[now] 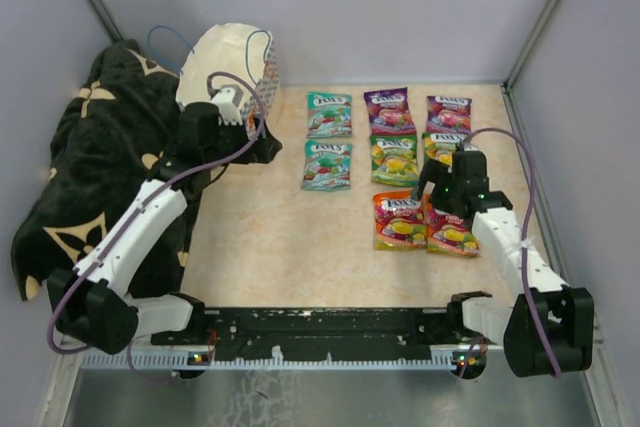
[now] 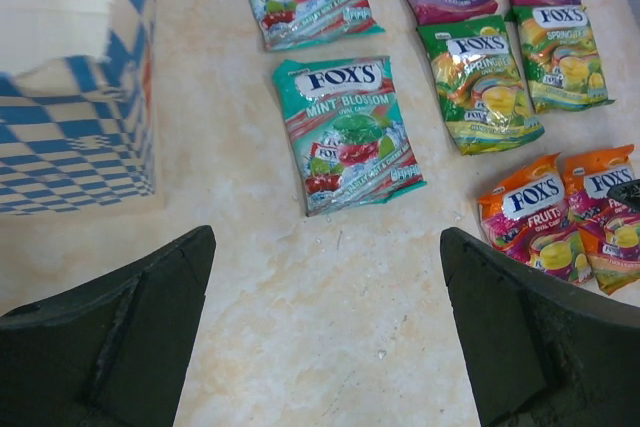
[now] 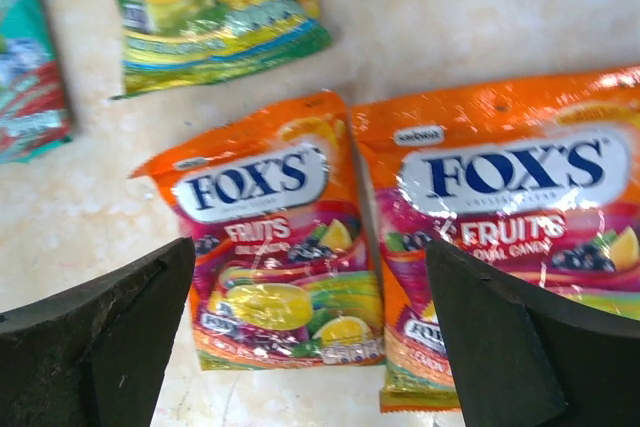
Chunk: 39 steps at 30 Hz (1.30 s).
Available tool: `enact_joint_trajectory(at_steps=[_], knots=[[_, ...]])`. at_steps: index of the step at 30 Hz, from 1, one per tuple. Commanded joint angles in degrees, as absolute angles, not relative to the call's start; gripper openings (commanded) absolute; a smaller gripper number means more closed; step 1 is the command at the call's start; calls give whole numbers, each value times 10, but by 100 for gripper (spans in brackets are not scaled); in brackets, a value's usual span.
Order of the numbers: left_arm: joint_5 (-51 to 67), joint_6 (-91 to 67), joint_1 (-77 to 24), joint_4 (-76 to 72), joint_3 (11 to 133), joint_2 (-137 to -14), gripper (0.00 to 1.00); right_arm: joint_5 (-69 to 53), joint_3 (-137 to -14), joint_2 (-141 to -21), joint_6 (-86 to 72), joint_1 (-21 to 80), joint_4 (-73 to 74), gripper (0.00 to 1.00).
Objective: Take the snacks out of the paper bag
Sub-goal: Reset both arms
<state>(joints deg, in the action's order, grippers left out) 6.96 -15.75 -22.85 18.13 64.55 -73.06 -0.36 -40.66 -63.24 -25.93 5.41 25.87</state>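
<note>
Far left: black blanket [image 1: 90, 167], bunched up. Paper bag [image 1: 225, 62] stood upright at its far right edge, mouth turned toward the camera, cream inside showing, checkered wall on the right. Left gripper [image 2: 325, 277] sat just near of the bag, jaws wide apart, nothing between them. Eight snacks [image 1: 328, 164] lay flat on the table [image 1: 270, 247] in columns, long axes running near-far, logos at the far ends: teal packets [image 1: 329, 114], then purple packets [image 1: 389, 110], green-yellow packets [image 1: 394, 158], orange packets [image 1: 399, 219]. Right gripper [image 3: 310, 277] hung over the orange pair, jaws spread, gripping nothing.
</note>
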Motion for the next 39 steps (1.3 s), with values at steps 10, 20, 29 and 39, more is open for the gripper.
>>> enact_joint_trajectory(at_steps=[10,20,29,39], knots=[[72,-97,-198,114,583,-588,100,-24,-427,-525,-248,59,133,99],[37,-73,-198,101,546,-516,100,-15,-412,-482,-240,59,141,99],[26,-64,-198,122,537,-499,100,-19,-411,-477,-241,59,150,99],[16,-60,-198,116,527,-495,100,-21,-404,-469,-242,58,144,99]])
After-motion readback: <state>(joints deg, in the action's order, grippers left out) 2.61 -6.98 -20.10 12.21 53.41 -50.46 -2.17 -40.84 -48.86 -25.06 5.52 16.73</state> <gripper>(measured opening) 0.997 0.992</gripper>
